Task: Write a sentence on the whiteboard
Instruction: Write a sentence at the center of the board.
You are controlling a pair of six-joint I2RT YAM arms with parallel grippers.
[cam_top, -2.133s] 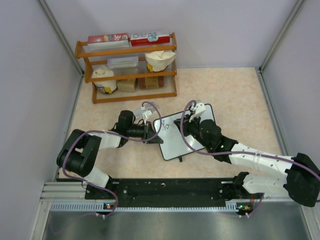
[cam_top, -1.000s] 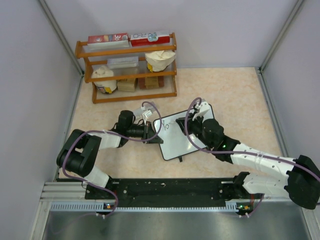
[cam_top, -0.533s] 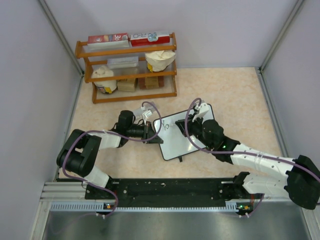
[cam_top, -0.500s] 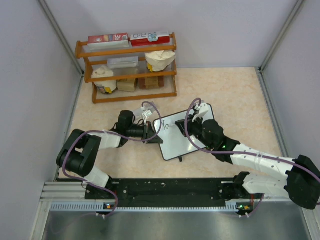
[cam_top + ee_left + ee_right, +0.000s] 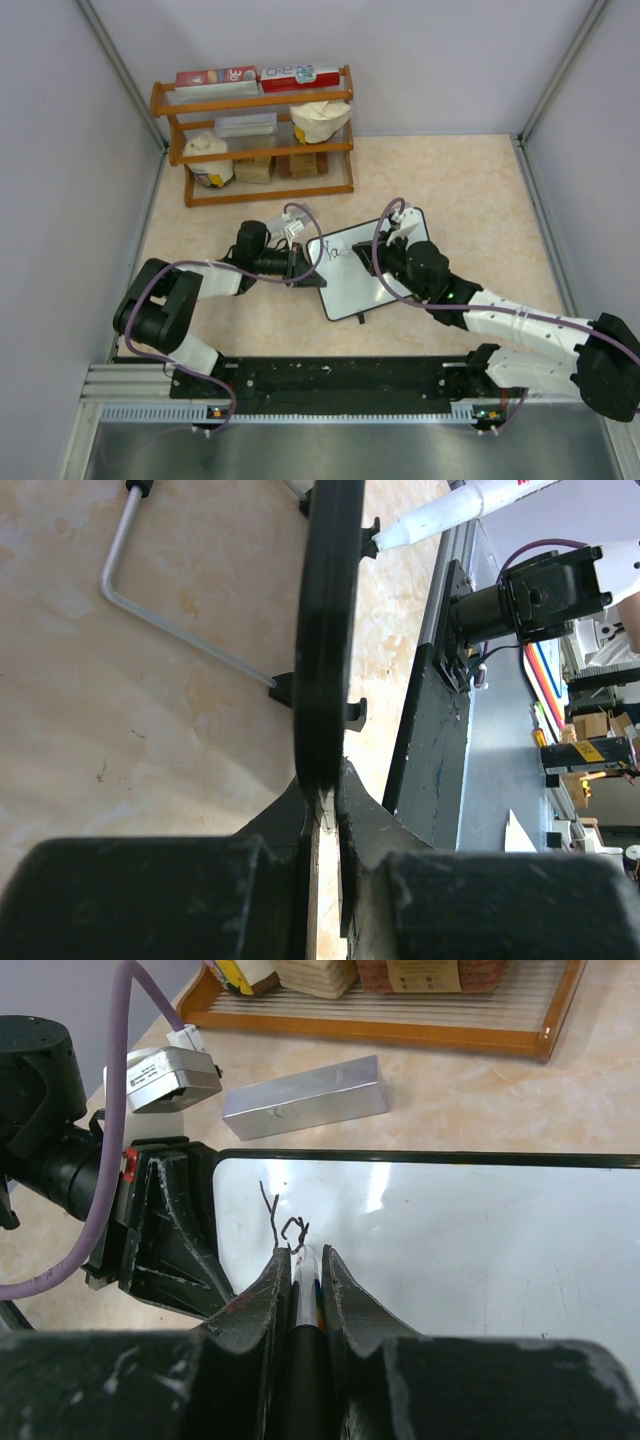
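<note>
Change from 2 s back: the right tool [image 5: 302, 1256] had edged slightly rightward in the top view. The left arm, whiteboard [image 5: 352, 285] and rack [image 5: 262, 154] had not shifted.

Containers: the wooden rack stood at the far left of the tabletop [image 5: 470, 200]. We noted 2 red boxes [image 5: 300, 76] on its top shelf. A clear box [image 5: 246, 124] and a cream bag [image 5: 320, 120] sat on the middle shelf, with another bag [image 5: 209, 158] and packets lower down. A silver block [image 5: 305, 1097] lay on the tabletop just beyond the board's far edge.

Whiteboard: it sat mid-tabletop, skewed, white with a thin black frame.

- The left tool [image 5: 325, 785] was clamped nearly shut on the left edge of the frame.
- The right tool was closed tight on a marker [image 5: 300, 1305], whose tip met the board near its left end.
- Of the sentence [image 5: 285, 1222], only a few thin black strokes showed, just beside the tip. We could not read them as words.
</note>
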